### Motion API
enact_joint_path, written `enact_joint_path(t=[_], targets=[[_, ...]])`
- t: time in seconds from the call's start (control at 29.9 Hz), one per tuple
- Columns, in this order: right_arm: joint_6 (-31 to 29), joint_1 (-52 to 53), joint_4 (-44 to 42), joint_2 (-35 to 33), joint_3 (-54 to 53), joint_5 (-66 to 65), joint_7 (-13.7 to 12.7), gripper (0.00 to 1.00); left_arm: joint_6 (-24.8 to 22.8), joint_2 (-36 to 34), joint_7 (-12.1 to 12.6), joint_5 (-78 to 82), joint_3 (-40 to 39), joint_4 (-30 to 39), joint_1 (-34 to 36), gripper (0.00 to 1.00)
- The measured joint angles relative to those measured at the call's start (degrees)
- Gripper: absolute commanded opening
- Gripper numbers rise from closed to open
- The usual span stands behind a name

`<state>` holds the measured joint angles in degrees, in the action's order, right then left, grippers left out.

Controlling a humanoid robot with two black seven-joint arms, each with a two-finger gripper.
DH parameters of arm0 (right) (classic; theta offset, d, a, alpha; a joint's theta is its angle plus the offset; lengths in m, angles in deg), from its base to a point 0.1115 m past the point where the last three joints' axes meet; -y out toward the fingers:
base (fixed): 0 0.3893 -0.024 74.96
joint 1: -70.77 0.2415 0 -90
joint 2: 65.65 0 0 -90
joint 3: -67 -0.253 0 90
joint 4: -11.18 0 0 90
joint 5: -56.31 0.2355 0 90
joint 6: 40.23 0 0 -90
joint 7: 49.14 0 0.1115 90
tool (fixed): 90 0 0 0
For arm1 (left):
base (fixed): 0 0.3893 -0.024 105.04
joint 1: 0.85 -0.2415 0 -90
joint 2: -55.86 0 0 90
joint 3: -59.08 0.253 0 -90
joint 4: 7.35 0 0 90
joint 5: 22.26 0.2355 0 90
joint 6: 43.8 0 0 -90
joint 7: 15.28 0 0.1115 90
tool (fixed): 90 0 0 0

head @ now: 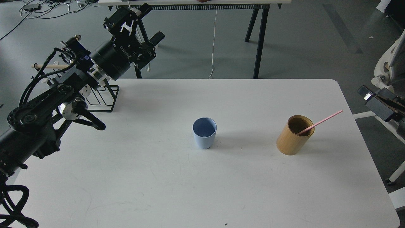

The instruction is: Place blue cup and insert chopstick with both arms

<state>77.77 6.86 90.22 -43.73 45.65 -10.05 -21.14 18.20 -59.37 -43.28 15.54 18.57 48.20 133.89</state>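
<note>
On the white table (158, 190), near its middle, the blue cup (204, 136) stands upright and empty, with nothing touching it. Well to its right stands the bamboo holder (294, 135), and the pink chopstick (321, 122) leans in it, its lower end inside and its upper end slanting up and out to the far right, past the rim.

You should expect trouble at that holder. The stick is thin and rests at a slant, so a grip taken off-centre could likely let it slip or swing; and pulling it sideways rather than along its own line could tip the holder, which looks light. Once lifted, the long stick could strike the cup's rim and knock it over, since the cup is small and stands free.

Your left gripper (137, 27) hangs high over the far left corner, above a black wire rack (106, 98), well apart from cup and stick. Its fingers are spread wide and hold nothing. A cream rod (50, 66) shows behind the arm.

Your right arm barely enters at the right edge, and its gripper is in sight there.
</note>
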Motion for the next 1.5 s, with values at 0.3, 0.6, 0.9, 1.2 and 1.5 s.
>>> enact_joint_path(t=[0.3, 0.6, 0.9, 1.2, 1.5], targets=[[0.0, 0.02, -0.12, 0.02, 0.07, 0.01, 0.0, 0.99, 0.0, 0.01, 0.0, 0.0, 0.0, 0.0, 0.0, 0.91], [0.0, -0.2, -0.63, 1.06, 0.62, -0.08, 0.0, 0.99, 0.0, 0.01, 0.0, 0.0, 0.0, 0.0, 0.0, 0.91], [0.0, -0.3, -1.08, 2.81, 0.96, -0.15, 0.0, 0.99, 0.0, 0.01, 0.0, 0.0, 0.0, 0.0, 0.0, 0.91], [0.0, -0.33, -3.08, 4.78, 1.16, -0.07, 0.0, 0.99, 0.0, 0.01, 0.0, 0.0, 0.0, 0.0, 0.01, 0.92], [0.0, -0.32, -3.44, 6.56, 1.17, -0.09, 0.0, 0.99, 0.0, 0.93, 0.0, -0.01, 0.0, 0.0, 0.3, 0.92]])
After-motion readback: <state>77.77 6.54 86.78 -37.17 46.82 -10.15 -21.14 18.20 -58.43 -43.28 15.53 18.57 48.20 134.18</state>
